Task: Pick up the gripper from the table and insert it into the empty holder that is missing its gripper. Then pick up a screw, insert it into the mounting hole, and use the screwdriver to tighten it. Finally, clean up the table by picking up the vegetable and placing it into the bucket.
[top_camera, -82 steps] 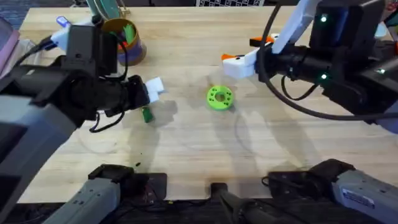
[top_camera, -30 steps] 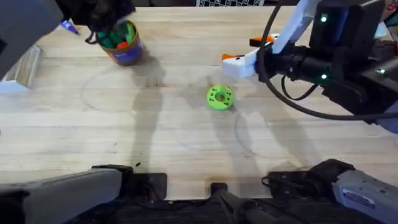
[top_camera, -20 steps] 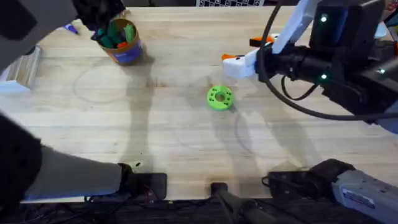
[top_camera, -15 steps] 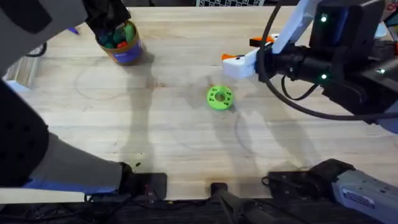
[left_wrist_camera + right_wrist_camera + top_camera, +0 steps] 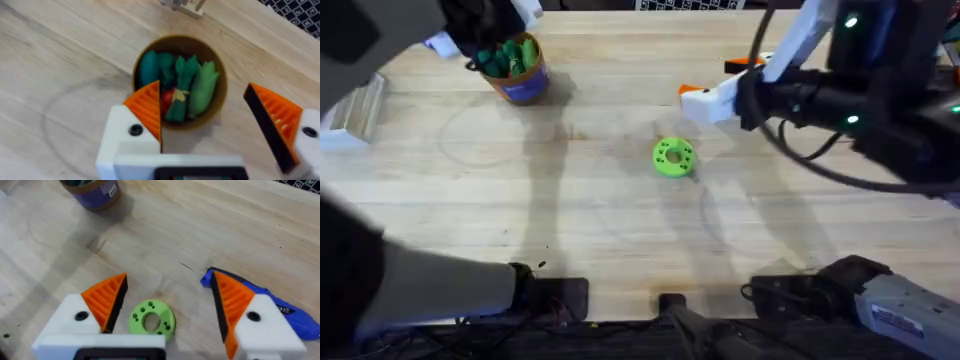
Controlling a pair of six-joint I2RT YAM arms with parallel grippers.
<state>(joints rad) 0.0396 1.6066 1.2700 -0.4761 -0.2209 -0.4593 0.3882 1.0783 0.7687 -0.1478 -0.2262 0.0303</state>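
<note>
Pale wooden table (image 5: 620, 230) runs across the overhead view, with both robot arms reaching over it. At the far left stands the bucket (image 5: 517, 68), a short round can with a blue body and an orange-brown rim. The left arm rises large and dark above it. From the left wrist camera, the left gripper (image 5: 212, 112) hangs directly over the bucket's mouth with its white, orange-padded fingers (image 5: 147, 107) spread wide and nothing between them. Inside the bucket lie toy vegetables: several green and teal pieces and a small red one; the vegetable (image 5: 183, 87) lies among them, dark green, near the middle.

A bright green holed disc (image 5: 673, 157) lies flat near the table's centre, well apart from the bucket. The right arm reaches in from the right side. In the right wrist view, the right gripper (image 5: 170, 302) hovers above the disc, its fingers spread wide and empty. Beside one finger lies the screwdriver (image 5: 285, 311), blue, flat on the wood, partly hidden by the finger.
</note>
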